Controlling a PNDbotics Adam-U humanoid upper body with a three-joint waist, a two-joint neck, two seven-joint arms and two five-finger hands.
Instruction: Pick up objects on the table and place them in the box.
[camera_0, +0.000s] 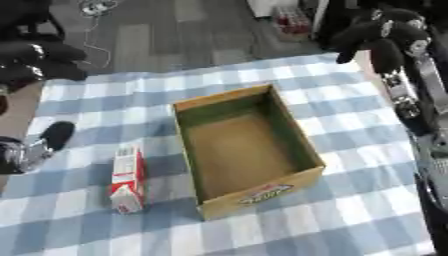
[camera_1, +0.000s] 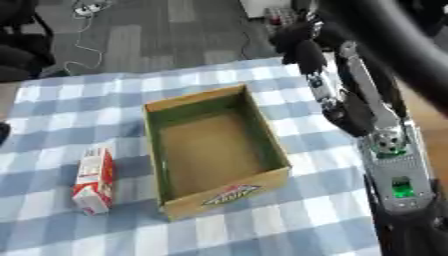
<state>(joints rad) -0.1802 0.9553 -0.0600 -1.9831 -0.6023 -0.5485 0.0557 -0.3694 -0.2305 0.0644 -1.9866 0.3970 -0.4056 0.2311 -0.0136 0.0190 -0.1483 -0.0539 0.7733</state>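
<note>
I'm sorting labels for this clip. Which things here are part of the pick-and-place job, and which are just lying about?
Part of the job:
- red and white carton, lying on the table
- open cardboard box, nothing visible inside
- left hand
- right hand

Lying about:
- checked tablecloth
- white cable on the floor

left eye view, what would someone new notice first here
The open cardboard box sits mid-table on the blue-and-white checked cloth, with nothing visible inside. Left of it, apart from the box, lies a red-and-white carton. The right robot hand hangs with curled fingers over the table's far right corner, holding nothing, and the left robot hand shows at the left edge.
</note>
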